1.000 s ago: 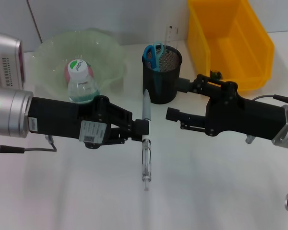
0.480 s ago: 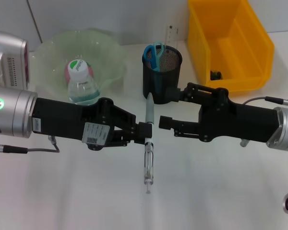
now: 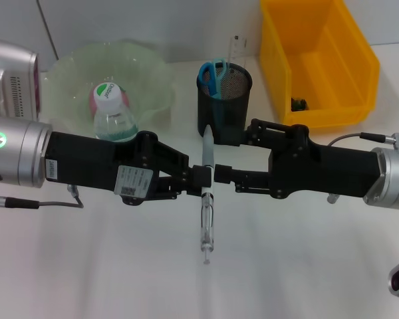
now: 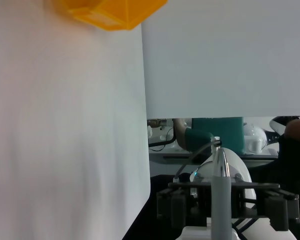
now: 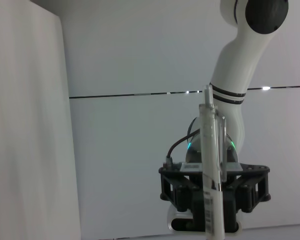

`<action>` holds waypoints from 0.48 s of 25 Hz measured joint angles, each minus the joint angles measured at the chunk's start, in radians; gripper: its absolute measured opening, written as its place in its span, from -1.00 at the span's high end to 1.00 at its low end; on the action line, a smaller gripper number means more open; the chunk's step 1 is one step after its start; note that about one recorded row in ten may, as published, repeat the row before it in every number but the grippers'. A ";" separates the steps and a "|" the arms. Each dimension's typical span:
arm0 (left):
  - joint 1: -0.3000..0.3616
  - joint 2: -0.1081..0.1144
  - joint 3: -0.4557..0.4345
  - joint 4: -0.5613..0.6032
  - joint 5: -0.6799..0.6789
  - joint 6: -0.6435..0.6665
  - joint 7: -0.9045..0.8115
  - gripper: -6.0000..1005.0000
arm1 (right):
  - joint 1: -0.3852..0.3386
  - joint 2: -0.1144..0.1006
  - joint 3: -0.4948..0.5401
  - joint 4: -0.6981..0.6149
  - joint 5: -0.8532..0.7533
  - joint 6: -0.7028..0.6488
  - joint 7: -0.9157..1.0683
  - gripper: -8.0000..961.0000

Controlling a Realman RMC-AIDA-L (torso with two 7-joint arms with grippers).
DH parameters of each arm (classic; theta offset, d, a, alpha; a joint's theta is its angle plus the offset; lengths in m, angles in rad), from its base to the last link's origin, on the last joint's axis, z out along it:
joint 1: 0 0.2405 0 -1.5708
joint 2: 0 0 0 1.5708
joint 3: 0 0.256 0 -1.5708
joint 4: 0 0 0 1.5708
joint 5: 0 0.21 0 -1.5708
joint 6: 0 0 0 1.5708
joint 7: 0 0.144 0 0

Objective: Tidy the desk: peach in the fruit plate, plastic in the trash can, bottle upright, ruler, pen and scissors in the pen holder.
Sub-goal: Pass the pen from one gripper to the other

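Bowl is sitting far left on the desk with the peach in it; bottle is standing upright in front of it. Left gripper is clamping the pen mid-barrel, holding it above the desk. Right gripper is sitting just beside the pen from the other side, fingers spread, not gripping. Pen holder behind is holding scissors and ruler. Yellow bin is standing far right.
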 joint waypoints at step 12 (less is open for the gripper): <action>-0.009 -0.002 0.006 -0.001 0.000 -0.001 -0.010 0.64 | 0.019 -0.004 -0.003 0.016 0.000 0.001 -0.008 -0.36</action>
